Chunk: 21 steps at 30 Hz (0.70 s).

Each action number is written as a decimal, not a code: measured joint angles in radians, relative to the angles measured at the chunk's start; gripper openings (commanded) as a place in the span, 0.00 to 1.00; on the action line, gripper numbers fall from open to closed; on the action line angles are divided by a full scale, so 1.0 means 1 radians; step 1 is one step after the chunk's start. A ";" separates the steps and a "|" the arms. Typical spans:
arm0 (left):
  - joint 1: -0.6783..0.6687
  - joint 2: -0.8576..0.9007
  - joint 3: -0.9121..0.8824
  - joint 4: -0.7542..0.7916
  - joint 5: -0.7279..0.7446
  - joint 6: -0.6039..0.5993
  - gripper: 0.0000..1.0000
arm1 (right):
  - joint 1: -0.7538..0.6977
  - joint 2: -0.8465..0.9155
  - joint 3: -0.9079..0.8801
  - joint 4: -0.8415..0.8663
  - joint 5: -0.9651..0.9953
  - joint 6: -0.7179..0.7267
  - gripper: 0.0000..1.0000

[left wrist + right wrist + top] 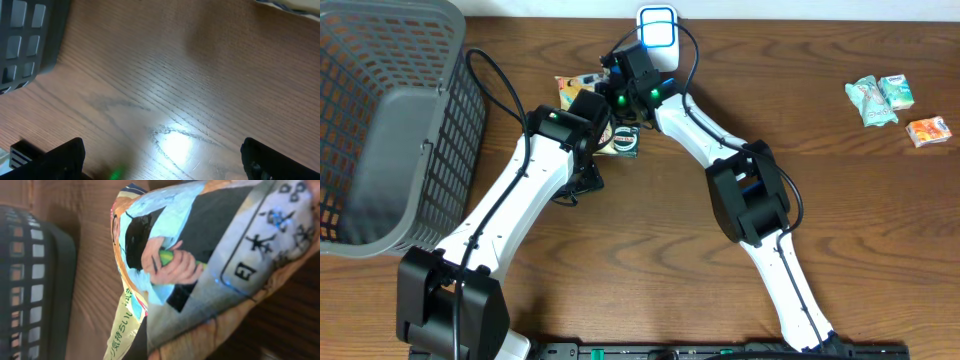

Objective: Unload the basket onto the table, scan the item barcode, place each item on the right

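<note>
The right hand [616, 78] is seen drawn together, hard against the snack bag [200, 255]; the fingers are hidden, so an actual pinch cannot be told. The bag is shown close up: glossy, pale blue and orange, a dark-haired cartoon figure gripping something green, black characters on a white panel, green lettering along a yellow edge. It is placed at the desk's [860, 230] far side, between the grey basket [380, 130] and the blue-lit scanner [657, 28]. The left hand [162, 162] is held wide apart over bare wood.
</note>
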 measured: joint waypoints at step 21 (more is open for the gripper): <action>0.000 0.000 0.000 0.000 0.000 0.000 0.98 | -0.305 -0.390 -0.011 -0.529 -0.137 -0.130 0.01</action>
